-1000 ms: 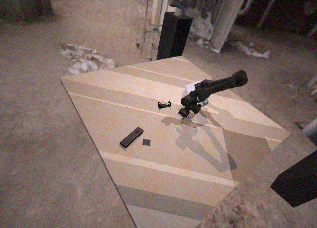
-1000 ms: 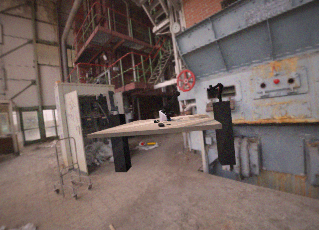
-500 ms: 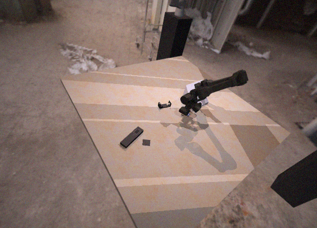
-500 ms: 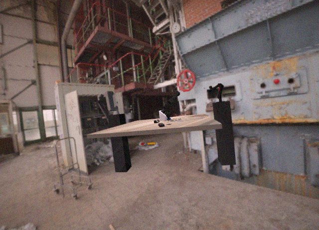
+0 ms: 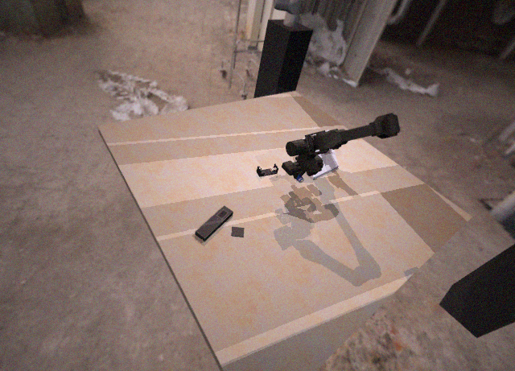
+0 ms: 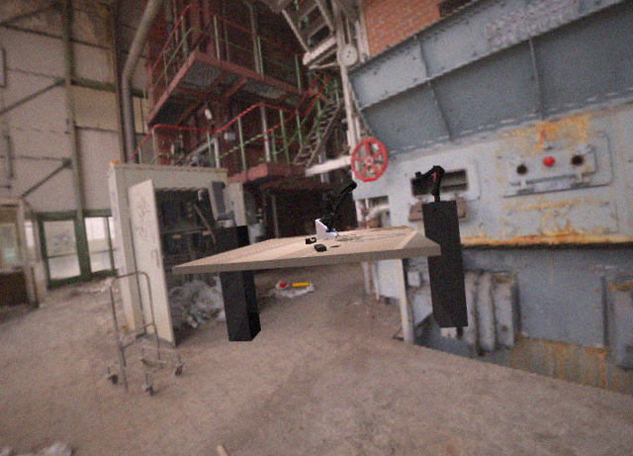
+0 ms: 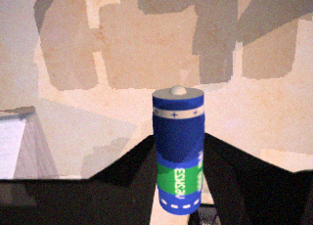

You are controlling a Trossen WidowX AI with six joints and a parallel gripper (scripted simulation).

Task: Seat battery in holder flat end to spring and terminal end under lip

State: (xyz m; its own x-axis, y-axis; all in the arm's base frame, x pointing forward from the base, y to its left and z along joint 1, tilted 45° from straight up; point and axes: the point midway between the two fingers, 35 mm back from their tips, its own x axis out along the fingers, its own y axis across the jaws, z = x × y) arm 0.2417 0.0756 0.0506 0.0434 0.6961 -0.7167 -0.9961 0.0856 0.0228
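Setting: industrial hall, concrete floor, debris; table (image 5: pixel 232 284) w/ pale wood stripes, shadow patches.
Gripper: gripper (image 7: pixel 179 158) clenched on battery (image 7: pixel 178 149); both dark fingers press its lower half, one each side, in wrist view.
Battery: blue w/ green band, terminal nub at the top in wrist view, flat end at the bottom. Top view shows only a blue tip (image 5: pixel 299 176) below the gripper, near table surface; can't tell if touching.
Battery position: approx table centre-rear, at 3 o'clock from holder (image 5: pixel 266 170), near but apart.
Holder: small black open cradle, upright end tabs, nothing inside; sits on table at 9 o'clock from gripper.
Arm: dark arm (image 5: pixel 345 136) reaches in from 2 o'clock side, over a white block (image 5: pixel 328 164) just behind the gripper.
White block: touching table; its corner shows at left edge of wrist view (image 7: pixel 15 147).
Other items: long black flat bar (image 5: pixel 213 222) at 7 o'clock from holder, well apart; small dark square (image 5: pixel 237 231) just beside bar, at its 4 o'clock.
Edges: holder + gripper well inside all table edges; open table between holder and bar; wide room toward front edge.
Surroundings: black post (image 5: pixel 282 59) beyond table's far edge; another black block (image 5: pixel 482 292) off right corner.
Ext view: table (image 6: pixel 307 254) seen edge-on, arm (image 6: pixel 334 198) small, detail too small to read.
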